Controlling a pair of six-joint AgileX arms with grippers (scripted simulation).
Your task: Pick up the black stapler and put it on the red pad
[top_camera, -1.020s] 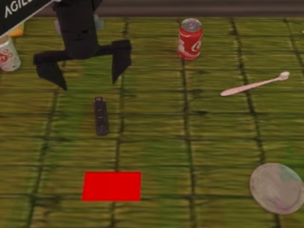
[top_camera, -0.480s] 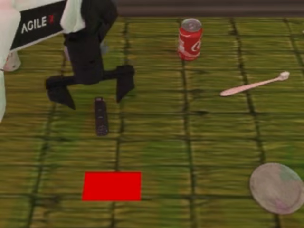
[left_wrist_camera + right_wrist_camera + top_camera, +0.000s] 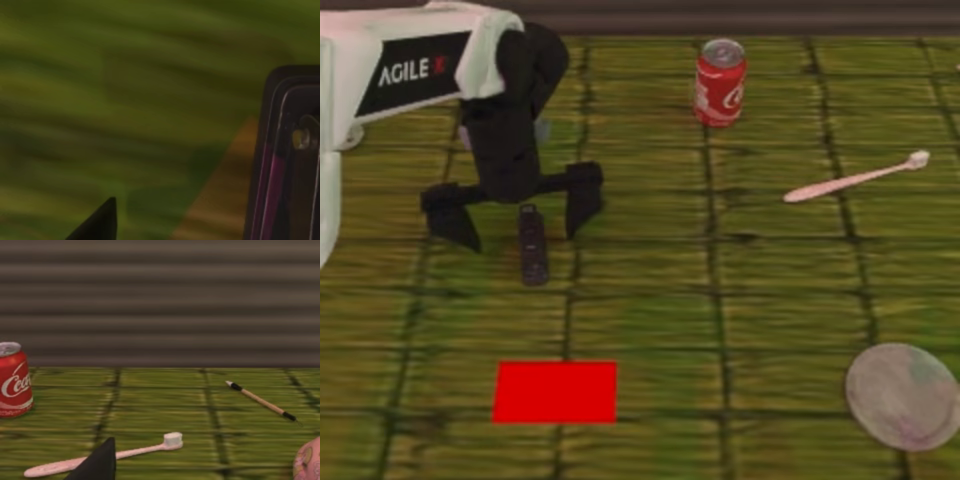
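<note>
The black stapler (image 3: 531, 245) lies lengthwise on the green mat at centre-left. My left gripper (image 3: 517, 213) hangs open over its far end, one finger on each side and not touching it. In the left wrist view the stapler (image 3: 290, 160) fills the edge of the picture, and only one fingertip (image 3: 102, 222) shows. The red pad (image 3: 555, 392) lies flat nearer the front edge, below the stapler. My right arm is out of the top view. Its wrist view shows a single fingertip (image 3: 102, 460) set well off to one side, so the gripper stands open and empty.
A red soda can (image 3: 720, 82) stands at the back centre. A pink toothbrush (image 3: 855, 178) lies at the right and a grey plate (image 3: 903, 396) at the front right. A thin pen (image 3: 261, 401) lies near the back wall.
My left arm has swung in and lowered. Its open gripper moved toward the front of the table and now straddles the stapler's far end. The stapler has not moved.
</note>
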